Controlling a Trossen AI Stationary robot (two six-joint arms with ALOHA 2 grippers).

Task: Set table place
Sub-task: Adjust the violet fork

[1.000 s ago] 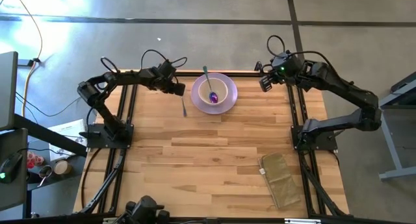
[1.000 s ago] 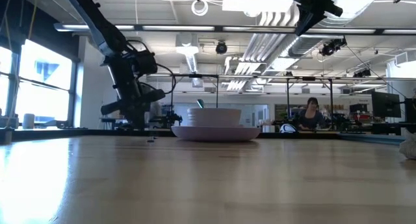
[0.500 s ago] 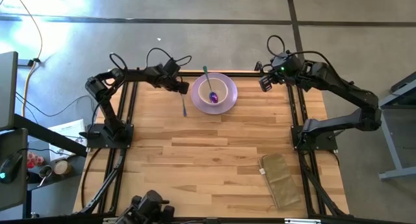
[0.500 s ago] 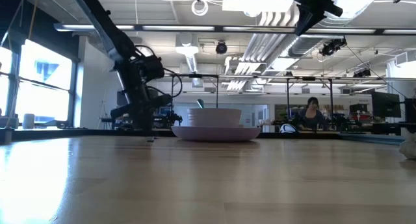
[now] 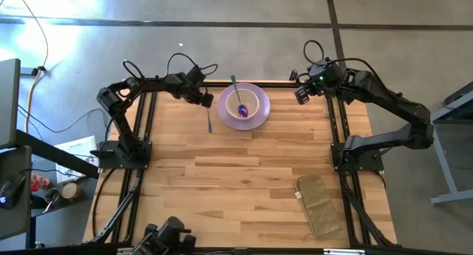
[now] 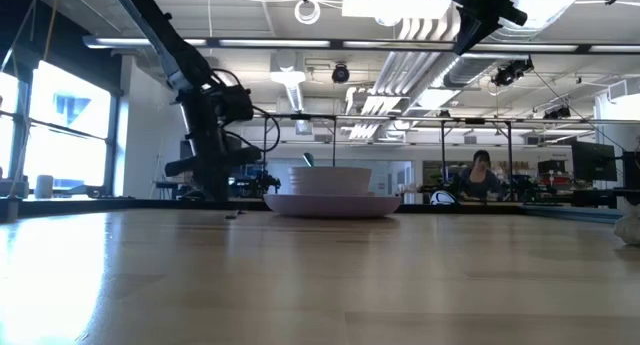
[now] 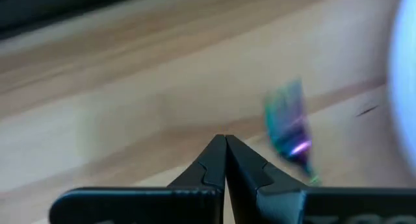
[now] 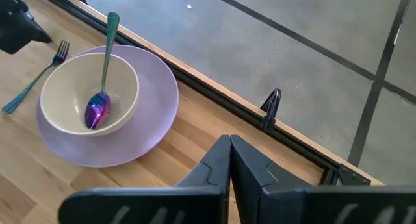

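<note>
Lavender plate and cream bowl sit stacked at the far middle of the butcher-block worktop, the iridescent spoon resting in the bowl with its handle leaning over the far rim. A small fork lies flat on the wood just left of the plate, apart from it, its long axis running roughly near-to-far. The left gripper hangs at the fork's far end, beside the plate's left edge, its jaws pressed together and holding nothing; its own wrist camera shows the closed tips over bare wood with a smeared iridescent shape, probably the fork, just off to one side. That is the relation the next move turns on: the fork lies a little to the near side of the left jaws, so this arm is by far the closer one should the piece need straightening or shifting. The right gripper waits raised near the far right corner, well apart from the setting, its jaws likewise closed and empty. From table height the fork is barely a speck and the spoon shows only a tip above the bowl. A tan folded cloth lies at the near right. Whether the left jaws touch the wood cannot be told.
</note>
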